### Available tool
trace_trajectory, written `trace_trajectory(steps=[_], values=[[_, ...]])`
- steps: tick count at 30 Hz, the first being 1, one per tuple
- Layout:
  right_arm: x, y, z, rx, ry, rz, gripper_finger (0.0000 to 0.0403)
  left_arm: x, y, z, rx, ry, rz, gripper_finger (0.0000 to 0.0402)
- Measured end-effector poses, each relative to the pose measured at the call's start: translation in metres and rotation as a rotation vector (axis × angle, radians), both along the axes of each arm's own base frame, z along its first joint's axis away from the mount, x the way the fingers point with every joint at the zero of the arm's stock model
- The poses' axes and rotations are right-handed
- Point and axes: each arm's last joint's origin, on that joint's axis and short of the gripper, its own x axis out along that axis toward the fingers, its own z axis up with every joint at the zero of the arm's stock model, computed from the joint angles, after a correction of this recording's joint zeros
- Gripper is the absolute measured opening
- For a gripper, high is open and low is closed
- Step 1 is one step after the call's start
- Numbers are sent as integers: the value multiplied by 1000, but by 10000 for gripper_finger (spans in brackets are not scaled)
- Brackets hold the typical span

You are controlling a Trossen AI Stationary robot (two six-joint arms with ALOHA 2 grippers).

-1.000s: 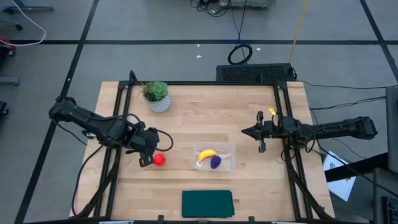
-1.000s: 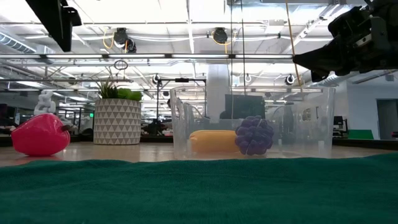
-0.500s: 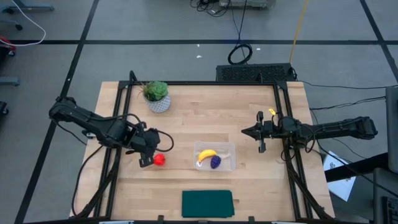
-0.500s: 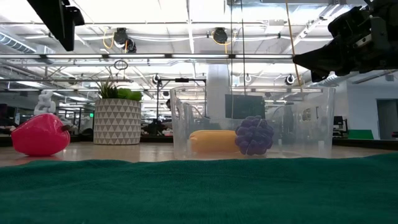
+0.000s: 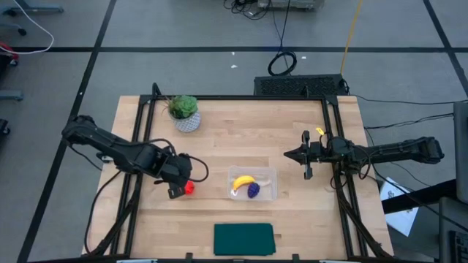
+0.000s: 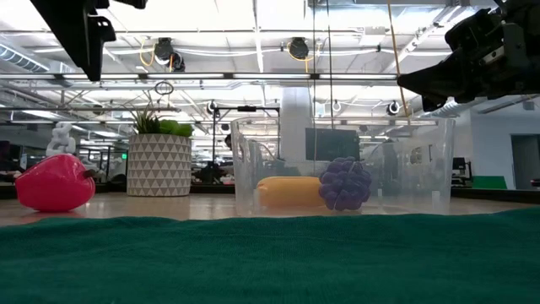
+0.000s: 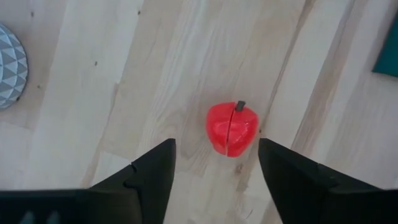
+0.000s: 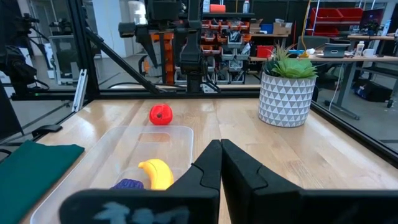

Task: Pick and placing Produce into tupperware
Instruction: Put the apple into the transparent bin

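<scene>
The red round fruit (image 5: 189, 188) rests on the wood table left of the clear tupperware (image 5: 271, 176); its stem shows in the left wrist view (image 7: 232, 128). The yellow banana (image 5: 243, 180) and purple grape bunch (image 5: 254, 191) lie inside the tupperware, side by side on its floor (image 6: 287, 191) (image 6: 344, 184). My left gripper (image 5: 181, 189) hangs open above the red fruit, its fingers (image 7: 149, 171) wider apart than the fruit and well above the table (image 6: 80, 34). My right gripper (image 5: 304, 155) waits shut, raised over the table's right side, with the fingers pressed together (image 8: 221, 163).
A green potted plant in a white patterned pot (image 5: 185, 113) stands at the far left. A dark green mat (image 5: 243, 239) lies at the near edge, in front of the tupperware. Black frame rails (image 5: 139, 146) run along the table's left and right sides.
My left gripper has moved a little toward the table's right, over the red fruit, staying open. The fruit, tupperware and right arm have kept still.
</scene>
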Motion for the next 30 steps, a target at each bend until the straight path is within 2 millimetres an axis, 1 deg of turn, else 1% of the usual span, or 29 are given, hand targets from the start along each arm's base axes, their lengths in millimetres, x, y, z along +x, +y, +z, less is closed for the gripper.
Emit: trace_trajectory(steps=[7, 13, 16, 20, 26, 30], values=[[0, 0, 0, 0, 1, 0, 0, 5, -4, -8, 10, 35, -15, 300], [0, 0, 0, 11, 2, 0, 0, 8, -7, -23, 11, 75, -30, 357], [0, 0, 0, 11, 3, 0, 0, 6, -6, -30, 9, 88, -30, 376], [0, 0, 0, 11, 3, 0, 0, 5, -5, -36, 11, 103, -12, 382], [0, 0, 0, 10, 3, 0, 0, 9, -7, -43, -17, 53, -27, 377], [0, 0, 0, 9, 3, 0, 0, 8, -7, -53, -27, 61, -32, 378]])
